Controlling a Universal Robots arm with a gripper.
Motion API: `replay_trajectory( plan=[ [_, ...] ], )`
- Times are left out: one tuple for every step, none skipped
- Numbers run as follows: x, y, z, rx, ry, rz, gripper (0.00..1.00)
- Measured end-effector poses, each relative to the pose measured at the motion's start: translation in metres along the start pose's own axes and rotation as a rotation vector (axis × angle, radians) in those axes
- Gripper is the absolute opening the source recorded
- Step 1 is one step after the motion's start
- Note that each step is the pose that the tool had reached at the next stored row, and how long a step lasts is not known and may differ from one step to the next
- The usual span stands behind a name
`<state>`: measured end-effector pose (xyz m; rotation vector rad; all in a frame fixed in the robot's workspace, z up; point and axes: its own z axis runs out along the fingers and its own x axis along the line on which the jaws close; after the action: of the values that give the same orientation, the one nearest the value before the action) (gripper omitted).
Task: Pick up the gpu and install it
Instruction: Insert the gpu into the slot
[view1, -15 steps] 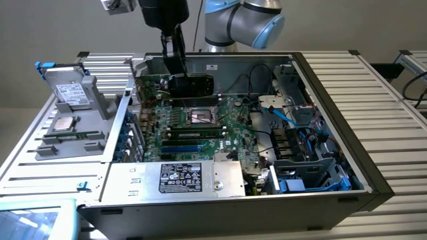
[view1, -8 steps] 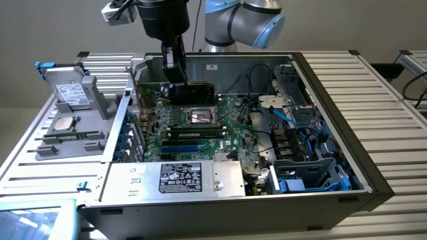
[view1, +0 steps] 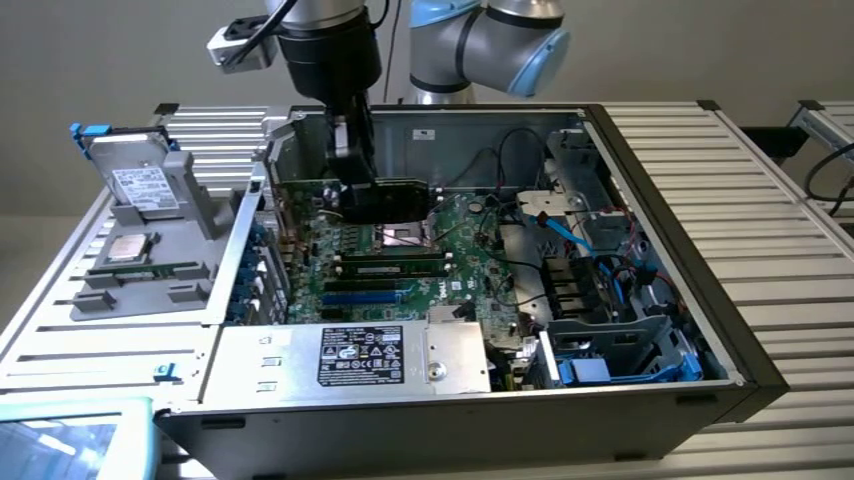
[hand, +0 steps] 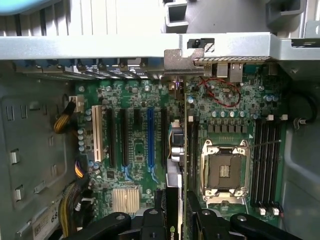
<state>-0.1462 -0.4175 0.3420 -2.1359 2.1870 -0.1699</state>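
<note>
holding gpu (view1: 395, 200) in gripper (hand: 179, 220), black shroud, green card, silver end bracket

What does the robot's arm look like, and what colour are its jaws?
The arm is made of round silver-grey tubes with light blue caps on its joints. Its end part is black, with a small grey camera box on the side. The jaws are black, with round bolts showing.

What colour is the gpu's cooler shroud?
The gpu's rectangular shroud is black; exterior view is best.
</note>
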Motion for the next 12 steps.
replay_trajectory(
  plan=[
    [0.0007, 0.0000, 0.0014, 0.0001, -0.0010, 0.002, 0.27],
    [0.0008, -0.0002, 0.0015, -0.0001, -0.0013, 0.003, 0.27],
    [0.0008, -0.0002, 0.0015, -0.0002, -0.0013, 0.003, 0.27],
    [0.0008, -0.0002, 0.0015, -0.0002, -0.0014, 0.003, 0.27],
    [0.0008, -0.0002, 0.0015, -0.0002, -0.0015, 0.003, 0.27],
    [0.0008, -0.0002, 0.0016, -0.0002, -0.0017, 0.003, 0.27],
    [0.0010, -0.0002, 0.0017, -0.0001, -0.0030, 0.003, 0.27],
    [0.0016, -0.0003, 0.0018, 0.0000, -0.0055, 0.003, 0.27],
    [0.0027, -0.0003, 0.0018, -0.0002, -0.0086, 0.004, 0.27],
    [0.0044, -0.0003, 0.0020, -0.0005, -0.0122, 0.004, 0.27],
    [0.0063, -0.0003, 0.0024, -0.0008, -0.0167, 0.005, 0.27],
    [0.0080, -0.0002, 0.0028, -0.0011, -0.0206, 0.005, 0.27]
  ],
)
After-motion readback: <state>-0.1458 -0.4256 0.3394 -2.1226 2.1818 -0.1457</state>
